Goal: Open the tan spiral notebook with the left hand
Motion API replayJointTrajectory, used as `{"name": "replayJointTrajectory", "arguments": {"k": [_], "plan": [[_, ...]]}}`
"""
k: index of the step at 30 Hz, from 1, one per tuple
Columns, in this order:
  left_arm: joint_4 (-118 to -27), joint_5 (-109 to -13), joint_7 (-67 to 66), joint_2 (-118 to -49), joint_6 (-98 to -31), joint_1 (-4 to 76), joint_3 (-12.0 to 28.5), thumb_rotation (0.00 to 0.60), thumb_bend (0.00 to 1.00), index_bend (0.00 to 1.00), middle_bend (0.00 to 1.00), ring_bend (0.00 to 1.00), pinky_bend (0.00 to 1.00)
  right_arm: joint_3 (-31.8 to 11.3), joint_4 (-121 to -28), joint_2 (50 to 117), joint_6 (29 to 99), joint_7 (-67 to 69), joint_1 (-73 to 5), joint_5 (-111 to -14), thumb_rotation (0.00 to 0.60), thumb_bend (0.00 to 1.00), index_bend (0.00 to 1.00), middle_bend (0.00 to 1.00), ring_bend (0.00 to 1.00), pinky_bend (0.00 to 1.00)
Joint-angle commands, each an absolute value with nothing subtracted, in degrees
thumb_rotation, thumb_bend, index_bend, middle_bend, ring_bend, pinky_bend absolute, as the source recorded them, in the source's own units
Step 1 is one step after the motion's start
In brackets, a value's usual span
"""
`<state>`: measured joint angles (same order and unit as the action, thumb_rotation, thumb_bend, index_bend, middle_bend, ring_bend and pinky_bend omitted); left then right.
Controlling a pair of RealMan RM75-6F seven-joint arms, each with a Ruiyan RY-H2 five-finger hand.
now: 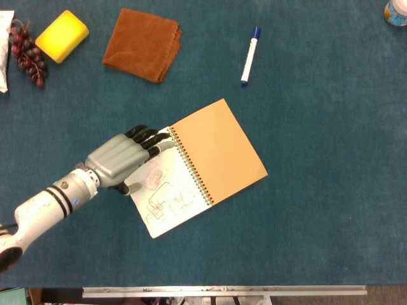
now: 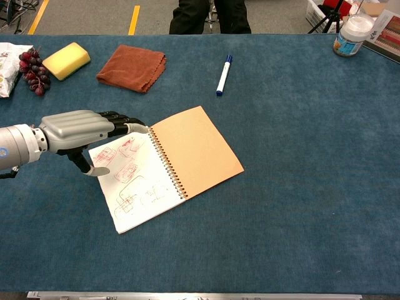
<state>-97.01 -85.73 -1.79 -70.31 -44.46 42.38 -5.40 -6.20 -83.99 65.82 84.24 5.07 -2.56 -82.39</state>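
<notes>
The tan spiral notebook (image 1: 219, 149) lies open on the blue table, its tan leaf (image 2: 197, 150) to the right of the spiral. The white leaf (image 1: 168, 197) with red sketches lies left of the spiral and looks slightly lifted at its outer edge. My left hand (image 1: 117, 159) is at that leaf's far-left corner. Its dark fingers (image 2: 122, 119) reach over the top edge and the thumb (image 2: 94, 169) sits at the side edge, but the hand is open, not pinching the leaf. The right hand shows in neither view.
A blue-capped marker (image 1: 250, 56) lies beyond the notebook. A brown cloth (image 1: 142, 43), a yellow sponge (image 1: 62, 35), dark grapes (image 1: 27, 54) and a white packet (image 1: 3, 51) sit at the far left. A white jar (image 2: 352, 34) stands at the far right corner.
</notes>
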Motion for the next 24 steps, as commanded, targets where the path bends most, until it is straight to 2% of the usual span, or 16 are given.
{"name": "replayJointTrajectory", "arguments": {"k": [1,13,24], "plan": [[-98.06,-87.04,-1.79,-69.72,-46.14,41.25,-6.20,0.600,0.27,0.00,0.00,0.00,0.01,-6.13,-84.11,65.64,84.17,5.03,-2.68,-82.56,0.600,0.23,0.60,0.47,0.43,0.46],[-99.22,-89.93,-3.55,-69.93,-50.95,36.65,-9.35,0.600,0.27,0.00,0.00,0.00,0.01,-6.09,-84.02,65.36,84.77,5.52,-2.47,-82.46,0.600,0.23,0.60,0.47,0.43,0.46],[-97.89,-95.44,-4.62,-74.28,-54.44,33.71,-11.59,0.600,0.27,0.00,0.00,0.00,0.00,-5.91,-83.33,65.39,84.62,6.35,-2.53,-82.54,0.600,0.23,0.60,0.47,0.43,0.46]]}}
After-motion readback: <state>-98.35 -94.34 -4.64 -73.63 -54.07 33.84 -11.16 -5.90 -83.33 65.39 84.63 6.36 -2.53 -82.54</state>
